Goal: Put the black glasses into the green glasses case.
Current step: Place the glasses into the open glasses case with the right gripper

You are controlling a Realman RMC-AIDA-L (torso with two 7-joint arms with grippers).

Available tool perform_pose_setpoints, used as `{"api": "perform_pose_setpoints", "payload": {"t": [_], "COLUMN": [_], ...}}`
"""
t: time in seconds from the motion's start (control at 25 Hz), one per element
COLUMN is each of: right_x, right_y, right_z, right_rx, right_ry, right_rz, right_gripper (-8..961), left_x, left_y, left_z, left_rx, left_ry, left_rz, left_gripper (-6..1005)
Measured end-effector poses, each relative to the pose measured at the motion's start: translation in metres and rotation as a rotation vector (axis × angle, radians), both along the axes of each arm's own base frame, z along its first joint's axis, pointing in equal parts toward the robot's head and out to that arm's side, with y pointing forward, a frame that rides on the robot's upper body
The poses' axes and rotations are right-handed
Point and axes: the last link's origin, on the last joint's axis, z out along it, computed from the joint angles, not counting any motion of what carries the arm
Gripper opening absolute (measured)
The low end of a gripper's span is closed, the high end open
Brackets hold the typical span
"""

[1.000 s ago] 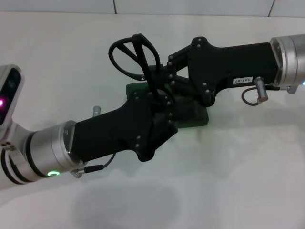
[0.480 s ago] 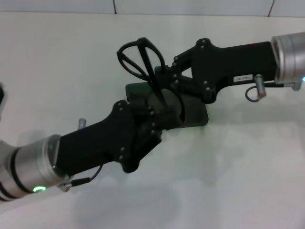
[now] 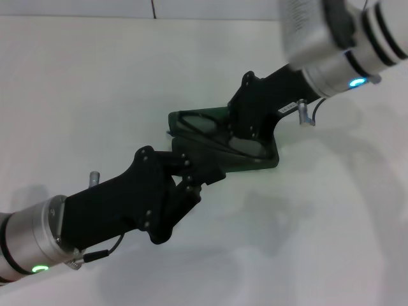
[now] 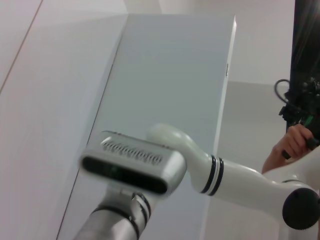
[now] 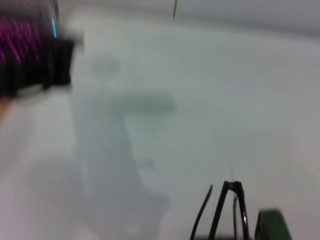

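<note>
The green glasses case lies open in the middle of the white table. The black glasses are held above it, both rounded lenses showing. My right gripper reaches down from the upper right over the case and is shut on the glasses. The right wrist view shows thin black frame parts and a corner of the case. My left gripper comes from the lower left, its tip at the case's near edge. The left wrist view shows neither glasses nor case.
The white table spreads all around the case, and its far edge meets a tiled wall. The left wrist view shows a grey panel, part of a white robot arm, and a person's hand and dark equipment at the right.
My right gripper has swung down and lowered the glasses toward the case. My left arm has drawn back toward the lower left.
</note>
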Motion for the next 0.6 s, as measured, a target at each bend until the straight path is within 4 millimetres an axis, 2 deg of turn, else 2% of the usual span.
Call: {"api": "perform_pose_setpoints", "payload": {"t": [0.28, 0.6], "right_x": [-0.007, -0.009], "right_y": [0.000, 0.001], "right_z": [-0.037, -0.049], "right_rx": [0.076, 0.121], "right_ry": [-0.274, -0.323], "right_rz": [0.176, 0.274], "right_gripper": [42, 41], "left_x": [0.000, -0.001], "left_y": [-0.001, 0.001], "left_z": [-0.001, 0.000], "left_rx": [0.006, 0.020], "left_ry": [0.000, -0.002], "left_rz": [0.001, 0.015], "left_gripper": [39, 39]}}
